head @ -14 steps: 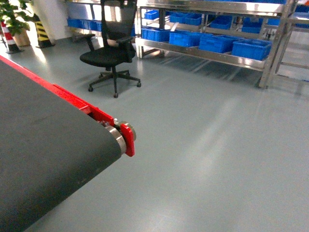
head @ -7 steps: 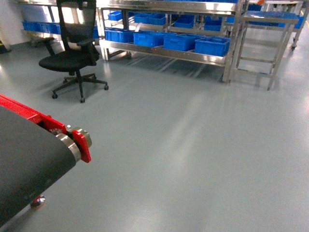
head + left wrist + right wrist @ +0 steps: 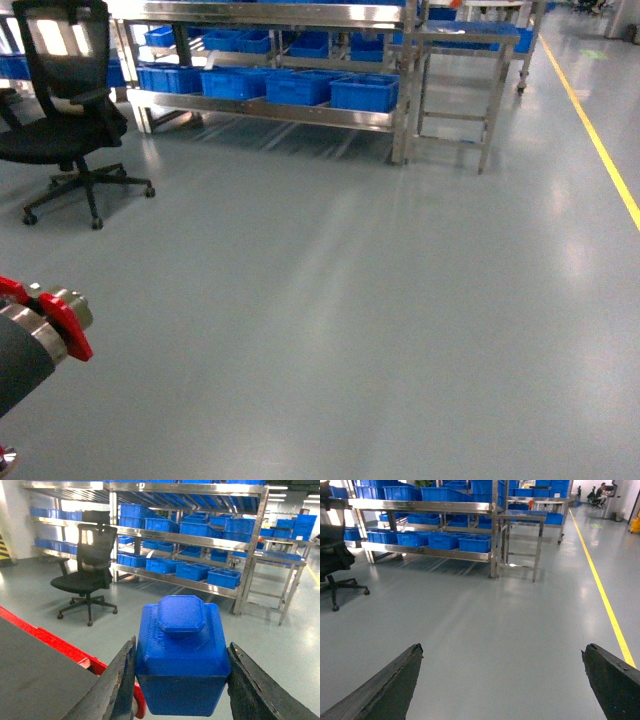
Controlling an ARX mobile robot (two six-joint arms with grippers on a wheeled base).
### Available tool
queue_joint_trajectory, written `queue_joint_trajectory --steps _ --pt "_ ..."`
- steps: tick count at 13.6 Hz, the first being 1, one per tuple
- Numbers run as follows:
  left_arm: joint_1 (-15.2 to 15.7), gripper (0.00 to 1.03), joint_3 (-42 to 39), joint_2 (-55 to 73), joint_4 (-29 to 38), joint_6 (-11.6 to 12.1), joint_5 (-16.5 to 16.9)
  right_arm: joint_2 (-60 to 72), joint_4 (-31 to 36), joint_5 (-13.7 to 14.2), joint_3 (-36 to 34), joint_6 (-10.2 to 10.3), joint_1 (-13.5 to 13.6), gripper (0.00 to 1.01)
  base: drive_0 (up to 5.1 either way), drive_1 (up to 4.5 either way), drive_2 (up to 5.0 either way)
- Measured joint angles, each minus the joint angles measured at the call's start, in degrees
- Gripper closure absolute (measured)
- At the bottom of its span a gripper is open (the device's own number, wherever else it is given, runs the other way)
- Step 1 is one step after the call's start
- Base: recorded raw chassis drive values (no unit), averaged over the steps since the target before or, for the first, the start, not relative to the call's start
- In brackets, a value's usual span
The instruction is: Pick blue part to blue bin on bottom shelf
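The blue part (image 3: 182, 655), a blocky piece with an octagonal cap, is held in the left wrist view between the two dark fingers of my left gripper (image 3: 182, 642), which is shut on it. My right gripper (image 3: 503, 649) is open over bare grey floor with nothing between its fingers. Neither gripper shows in the head view. Far across the floor stands the steel rack; its bottom shelf (image 3: 300, 112) carries a row of blue bins (image 3: 365, 92). The same bottom shelf (image 3: 175, 580) and blue bins (image 3: 224, 577) lie beyond the part in the left wrist view.
The roller end of a dark conveyor belt with a red bracket (image 3: 60, 325) sits at the lower left. A black office chair (image 3: 60, 130) stands left of the rack. A steel side table (image 3: 455, 80) adjoins the rack's right end. A yellow floor line (image 3: 600, 150) runs along the right.
The head view has swung right: the conveyor belt has slid almost out at the left, the chair, the rack's right end and side table have shifted left, and the yellow line has come into view.
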Motion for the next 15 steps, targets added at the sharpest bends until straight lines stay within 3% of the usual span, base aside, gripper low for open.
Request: queue_joint_trajectory --steps 12,15 --pt "0.00 0.61 0.00 0.00 -0.02 0.00 0.00 0.00 0.00 0.00 0.00 0.00 0.00 0.03 -1.5 -1.54 -1.5" --pt "0.00 0.61 0.00 0.02 -0.09 0.00 0.00 0.00 0.07 0.00 0.00 -0.02 0.00 0.03 0.0 2.77 -2.8"
